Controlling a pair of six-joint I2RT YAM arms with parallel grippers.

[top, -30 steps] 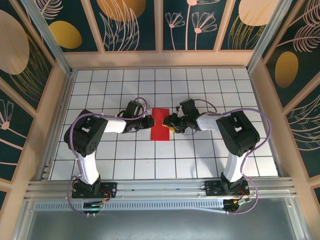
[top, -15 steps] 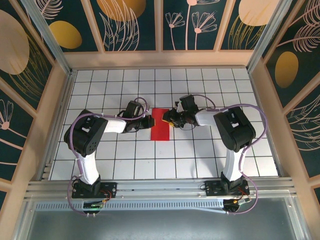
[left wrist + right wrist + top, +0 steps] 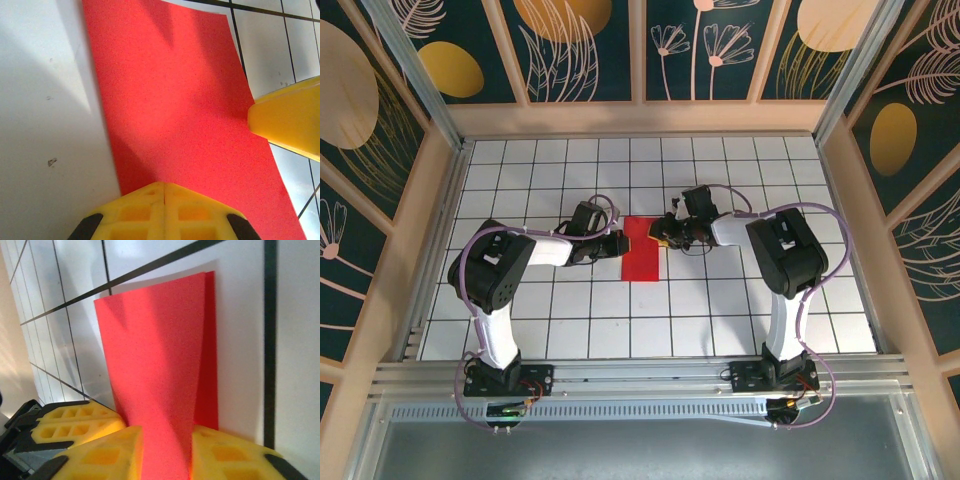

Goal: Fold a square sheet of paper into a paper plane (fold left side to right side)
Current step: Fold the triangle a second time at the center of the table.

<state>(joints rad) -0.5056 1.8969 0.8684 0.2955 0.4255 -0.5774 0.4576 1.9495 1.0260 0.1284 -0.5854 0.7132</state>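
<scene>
Right wrist: right gripper [image 3: 165, 450] pinching folded square sheet of paper [image 3: 155, 355]; left gripper [image 3: 164, 212] pressed together on opposite edge.

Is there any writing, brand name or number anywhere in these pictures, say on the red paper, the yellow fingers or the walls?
None can be read.
The red sheet of paper is plain and unmarked.
The yellow fingers show only moulded hollows, no letters.
The wall panels carry painted leaves and flowers, no words.
The white grid table has black lines only.
Small parts at the arm bases are too small to make out.
</scene>
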